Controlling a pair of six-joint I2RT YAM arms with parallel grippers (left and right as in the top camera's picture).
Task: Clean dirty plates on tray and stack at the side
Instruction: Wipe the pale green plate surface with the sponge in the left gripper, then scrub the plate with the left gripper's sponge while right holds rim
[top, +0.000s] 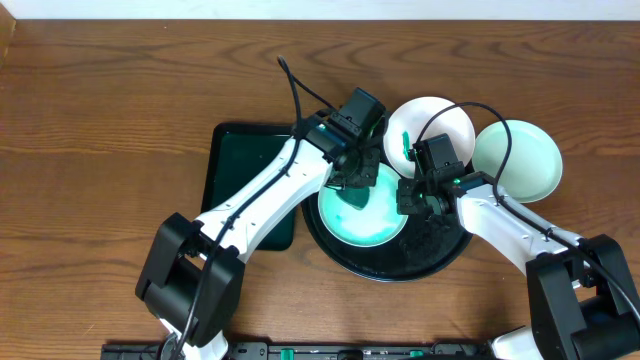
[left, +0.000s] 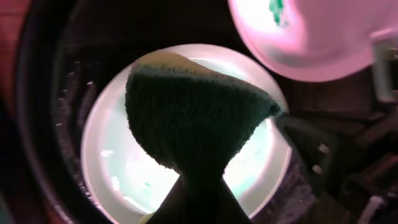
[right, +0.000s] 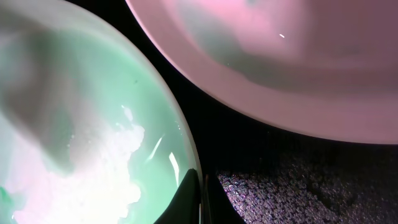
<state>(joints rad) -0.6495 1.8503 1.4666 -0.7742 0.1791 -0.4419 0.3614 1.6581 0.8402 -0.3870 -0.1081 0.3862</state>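
Note:
A pale mint plate (top: 372, 222) lies in the black tray (top: 440, 250). My left gripper (top: 352, 186) is shut on a dark green sponge (left: 193, 118), which is held above this plate (left: 118, 168). At the plate's right edge, my right gripper (top: 412, 196) is shut on the rim, with its jaws pinching the rim (right: 202, 199). A second plate (top: 440, 125) with a green smear (top: 405, 145) rests at the tray's far edge. A third plate (top: 520, 160) sits on the table to the right of the tray.
A smaller rectangular dark green tray (top: 235, 170) lies left of the black tray, partly under my left arm. The bare tray floor (right: 298, 186) looks wet and speckled. Brown wooden table surrounds everything.

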